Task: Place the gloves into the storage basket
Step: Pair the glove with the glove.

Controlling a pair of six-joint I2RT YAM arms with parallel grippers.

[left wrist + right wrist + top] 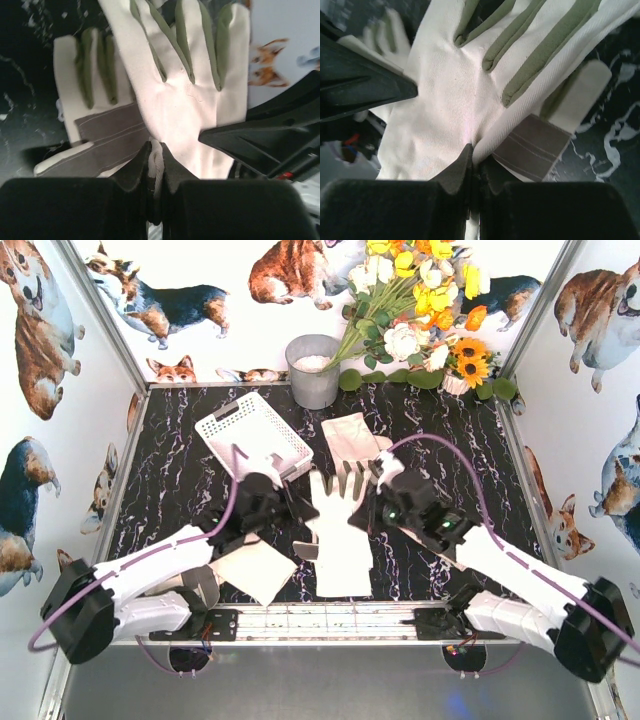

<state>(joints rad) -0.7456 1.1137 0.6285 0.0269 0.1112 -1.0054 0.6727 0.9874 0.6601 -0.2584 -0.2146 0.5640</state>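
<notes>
Left fingers (137,170) pinched shut on one edge of the cream glove (340,540); right fingers (456,172) pinched shut on the opposite edge. Glove spread mid-surface (180,480) between both arms. White basket (255,432) behind-left, apart. Second glove (352,435) beside basket.

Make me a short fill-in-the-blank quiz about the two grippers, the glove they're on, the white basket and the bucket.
1. The left gripper and the right gripper are both ____ on the same cream-white fabric glove.
2. The shallow white slotted plastic basket lies on the ____ arm's side of the black marbled table.
3. The grey metal bucket stands at the back, beside a bunch of ____.

Missing words: shut; left; flowers.
</notes>
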